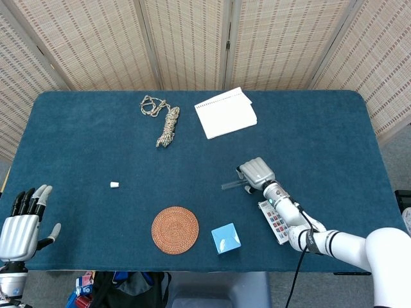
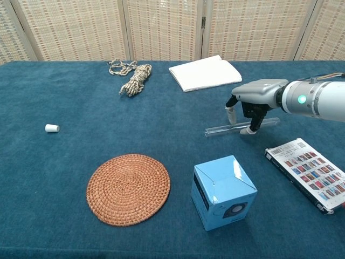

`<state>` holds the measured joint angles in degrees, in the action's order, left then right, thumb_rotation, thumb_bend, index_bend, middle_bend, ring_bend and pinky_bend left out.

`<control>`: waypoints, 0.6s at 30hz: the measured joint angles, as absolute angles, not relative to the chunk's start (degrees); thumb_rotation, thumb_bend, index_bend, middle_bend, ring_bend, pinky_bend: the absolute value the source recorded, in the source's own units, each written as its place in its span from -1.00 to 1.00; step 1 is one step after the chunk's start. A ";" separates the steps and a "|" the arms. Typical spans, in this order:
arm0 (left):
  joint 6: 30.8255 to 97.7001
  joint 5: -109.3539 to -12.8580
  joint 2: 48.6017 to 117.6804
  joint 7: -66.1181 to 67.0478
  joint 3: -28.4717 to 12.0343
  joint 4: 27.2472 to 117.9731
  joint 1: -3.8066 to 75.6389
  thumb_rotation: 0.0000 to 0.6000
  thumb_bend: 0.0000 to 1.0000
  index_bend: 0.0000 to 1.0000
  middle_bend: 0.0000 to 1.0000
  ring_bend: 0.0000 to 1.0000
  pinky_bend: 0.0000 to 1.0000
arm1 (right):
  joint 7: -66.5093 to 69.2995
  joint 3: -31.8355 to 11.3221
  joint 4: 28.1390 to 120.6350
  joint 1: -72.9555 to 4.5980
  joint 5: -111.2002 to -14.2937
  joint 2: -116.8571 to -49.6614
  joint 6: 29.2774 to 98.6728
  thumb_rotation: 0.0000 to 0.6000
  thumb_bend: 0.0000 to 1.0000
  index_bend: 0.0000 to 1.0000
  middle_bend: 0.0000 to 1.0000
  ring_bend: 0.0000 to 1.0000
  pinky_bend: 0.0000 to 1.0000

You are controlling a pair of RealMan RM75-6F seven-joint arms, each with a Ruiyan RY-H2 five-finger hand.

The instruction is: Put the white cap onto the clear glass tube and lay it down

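Over the clear glass tube the right hand straddled it, fingers apart, not yet gripping. Far left, the white cap lay untouched; the left hand waited spread and empty.

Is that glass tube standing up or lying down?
Lying down: the glass tube rests flat on the table, under the right robot hand.

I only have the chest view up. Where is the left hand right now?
Observer: In the head view, the left hand is by the near left corner, off the table, fingers apart, holding nothing.
Operator: Is it near the white cap?
Observer: No. The white cap lies apart from it, further in on the table.
Operator: And the right hand, from above?
Observer: The right hand covers most of the clear glass tube. Only the tube's left end shows.
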<state>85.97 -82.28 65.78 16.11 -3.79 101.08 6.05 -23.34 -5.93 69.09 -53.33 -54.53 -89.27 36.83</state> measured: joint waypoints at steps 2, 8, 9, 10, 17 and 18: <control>85.84 -82.23 65.85 16.07 -3.79 100.93 6.09 1.00 -0.40 -1.00 -1.00 -1.00 -1.00 | -23.47 -5.82 68.78 -53.44 -54.15 -89.44 36.72 1.00 -0.45 -0.10 0.97 1.00 1.00; 85.67 -82.27 66.03 16.01 -3.84 100.67 6.22 1.00 -0.40 -1.00 -1.00 -1.00 -1.00 | -23.81 -5.53 67.92 -53.76 -53.17 -89.95 36.54 1.00 -0.41 -0.08 0.97 1.00 1.00; 85.64 -82.25 66.06 16.04 -3.85 100.63 6.25 1.00 -0.40 -1.00 -1.00 -1.00 -1.00 | -23.87 -5.48 67.80 -53.83 -53.05 -90.03 36.50 1.00 -0.41 -0.07 0.97 1.00 1.00; 85.62 -82.22 66.09 16.06 -3.86 100.62 6.26 1.00 -0.40 -1.00 -1.00 -1.00 -1.00 | -23.91 -5.46 67.73 -53.89 -52.96 -90.10 36.49 1.00 -0.40 -0.07 0.97 1.00 1.00; 85.51 -82.07 66.26 16.10 -3.91 100.36 6.31 1.00 -0.40 -1.00 -1.00 -1.00 -1.00 | -23.95 -5.35 67.02 -54.26 -52.47 -90.70 36.26 1.00 -0.39 -0.03 0.97 1.00 1.00; 85.50 -82.01 66.28 16.08 -3.91 100.35 6.31 1.00 -0.40 -1.00 -1.00 -1.00 -1.00 | -23.97 -5.32 66.86 -54.35 -52.40 -90.86 36.21 1.00 -0.39 -0.03 0.97 1.00 1.00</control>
<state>85.50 -82.01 66.28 16.08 -3.91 100.35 6.31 -23.97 -5.32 66.86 -54.35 -52.40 -90.86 36.21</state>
